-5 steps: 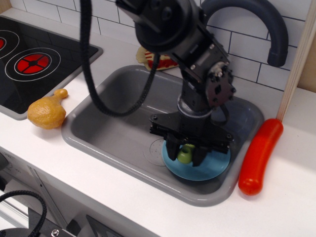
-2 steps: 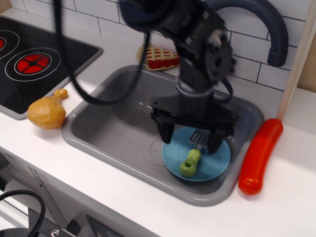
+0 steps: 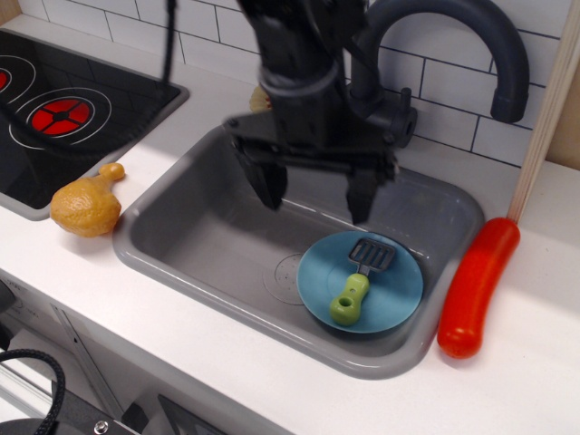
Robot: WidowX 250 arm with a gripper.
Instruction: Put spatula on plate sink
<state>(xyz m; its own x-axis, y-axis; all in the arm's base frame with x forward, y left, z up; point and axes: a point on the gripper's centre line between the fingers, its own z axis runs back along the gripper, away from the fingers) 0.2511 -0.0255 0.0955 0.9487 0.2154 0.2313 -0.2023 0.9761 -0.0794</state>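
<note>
The spatula (image 3: 359, 275) lies flat on the blue plate (image 3: 399, 304) in the right half of the grey sink (image 3: 199, 240), green handle toward the front. The gripper (image 3: 314, 198) hangs above the sink, fingers spread wide and empty, clear of the plate.

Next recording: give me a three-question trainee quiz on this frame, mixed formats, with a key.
1. True or false: the spatula lies on the plate.
2. Multiple choice: where is the plate? A) on the stovetop B) in the sink C) on the counter beside the red sausage
3. Fill in: the gripper is above the sink with its fingers ____ and nothing between them.

Key
1. True: green handle and dark slotted blade both rest on the blue plate.
2. B: the plate sits on the sink floor, toward the right end.
3. Open: the gripper is clear of the spatula.
</note>
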